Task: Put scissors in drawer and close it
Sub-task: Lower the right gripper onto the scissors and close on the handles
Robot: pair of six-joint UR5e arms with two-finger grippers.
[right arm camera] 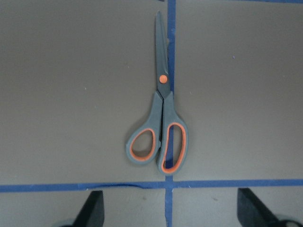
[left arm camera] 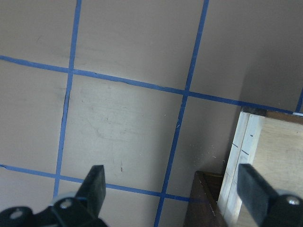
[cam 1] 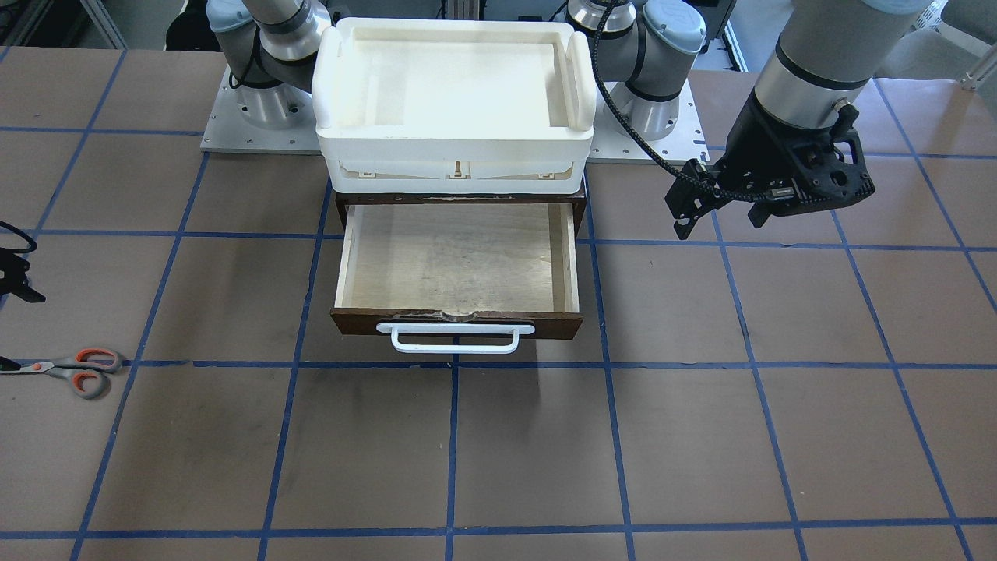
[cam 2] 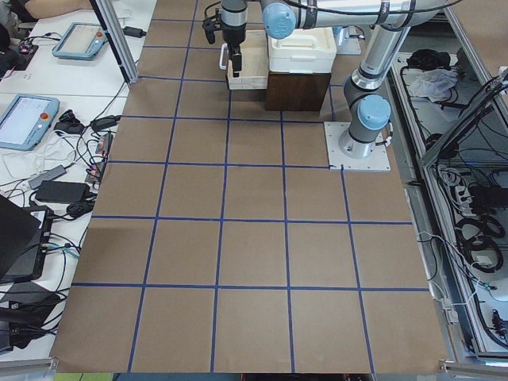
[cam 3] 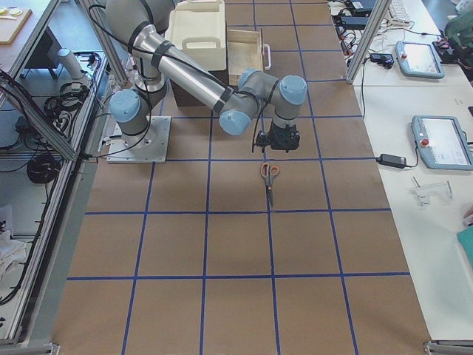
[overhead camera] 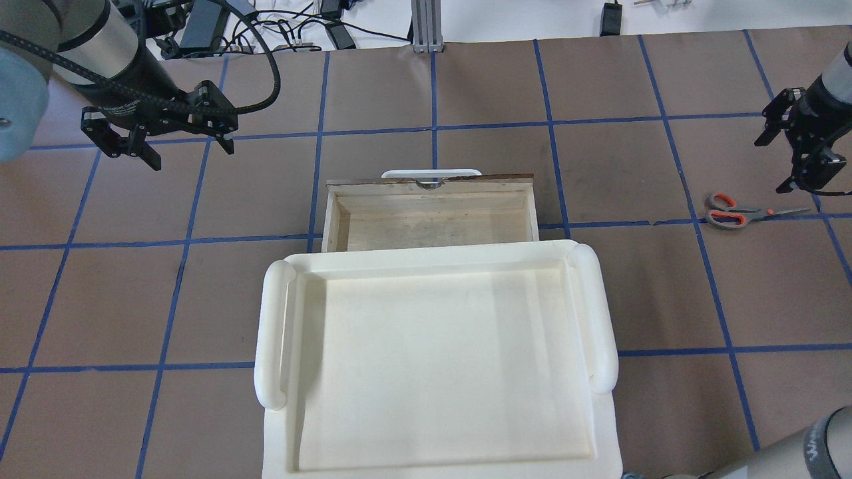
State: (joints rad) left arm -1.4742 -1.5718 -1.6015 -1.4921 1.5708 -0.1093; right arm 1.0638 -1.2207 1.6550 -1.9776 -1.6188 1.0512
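L gripper [left arm camera: 171,174] jaws wide, R gripper [right arm camera: 170,197] too

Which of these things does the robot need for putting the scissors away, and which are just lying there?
For the job:
scissors, flat on the table
drawer, pulled open and empty
right gripper, open near the scissors
left gripper, open near the drawer

Just there:
white tray, on top of the drawer's cabinet
blue tape lines
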